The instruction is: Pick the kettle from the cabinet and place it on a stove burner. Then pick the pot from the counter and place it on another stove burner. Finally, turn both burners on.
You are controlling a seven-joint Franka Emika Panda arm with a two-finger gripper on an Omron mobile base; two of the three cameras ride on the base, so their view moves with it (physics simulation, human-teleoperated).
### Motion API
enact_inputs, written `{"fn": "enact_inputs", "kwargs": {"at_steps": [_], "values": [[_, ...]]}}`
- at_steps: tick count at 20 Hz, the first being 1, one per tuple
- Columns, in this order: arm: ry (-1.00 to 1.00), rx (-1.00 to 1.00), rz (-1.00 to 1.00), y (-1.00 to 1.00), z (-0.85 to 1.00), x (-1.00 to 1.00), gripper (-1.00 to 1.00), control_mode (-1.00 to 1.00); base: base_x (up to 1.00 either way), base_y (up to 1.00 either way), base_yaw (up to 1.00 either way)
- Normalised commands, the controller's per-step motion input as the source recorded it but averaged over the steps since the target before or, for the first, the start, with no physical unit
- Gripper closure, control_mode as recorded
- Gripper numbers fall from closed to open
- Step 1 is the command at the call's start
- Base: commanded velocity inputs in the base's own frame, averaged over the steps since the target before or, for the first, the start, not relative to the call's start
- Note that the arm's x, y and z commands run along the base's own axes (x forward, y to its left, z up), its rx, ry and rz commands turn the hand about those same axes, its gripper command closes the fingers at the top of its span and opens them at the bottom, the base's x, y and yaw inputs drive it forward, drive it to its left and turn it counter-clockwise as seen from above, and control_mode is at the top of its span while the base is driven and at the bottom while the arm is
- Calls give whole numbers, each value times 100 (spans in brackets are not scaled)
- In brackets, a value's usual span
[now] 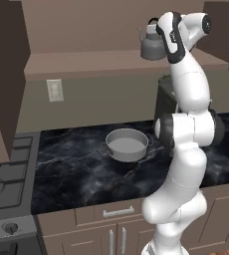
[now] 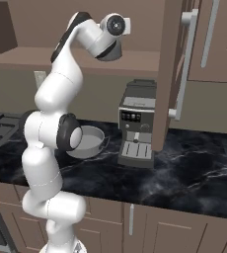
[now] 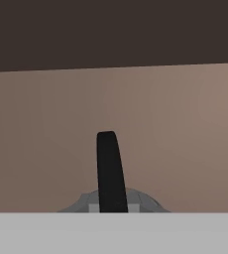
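Observation:
The grey kettle (image 1: 152,46) stands on the shelf board of the brown cabinet (image 1: 86,62), spout to the left. My gripper (image 1: 159,26) reaches in at the top of its black arched handle, with the fingers hidden behind the hand. In the hand view the handle (image 3: 109,168) rises dead centre, very close, over the grey lid (image 3: 138,202), so the gripper looks shut on it. The wide shallow pot (image 1: 127,144) (image 2: 89,141) sits on the black marble counter (image 1: 71,169), below the arm. The stove (image 1: 7,174) with its dark grates lies at the left.
A coffee machine (image 2: 137,123) stands on the counter under the cabinet, right of the pot. An open cabinet door (image 2: 172,74) with a bar handle hangs beside it, and another door (image 1: 2,74) juts out over the stove. Round stove knobs (image 1: 9,228) line the range front.

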Motion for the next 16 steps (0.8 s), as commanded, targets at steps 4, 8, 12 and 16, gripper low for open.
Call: {"fn": "enact_inputs", "kwargs": {"at_steps": [4, 8, 12, 16], "values": [[0, 0, 0, 0, 0, 0, 100, -100, 0, 0, 0], [0, 0, 0, 0, 0, -2, 100, -100, 0, 0, 0], [-1, 0, 0, 0, 0, -18, 100, -100, 0, 0, 0], [-4, 0, 0, -1, 0, -33, 100, -100, 0, 0, 0]]}}
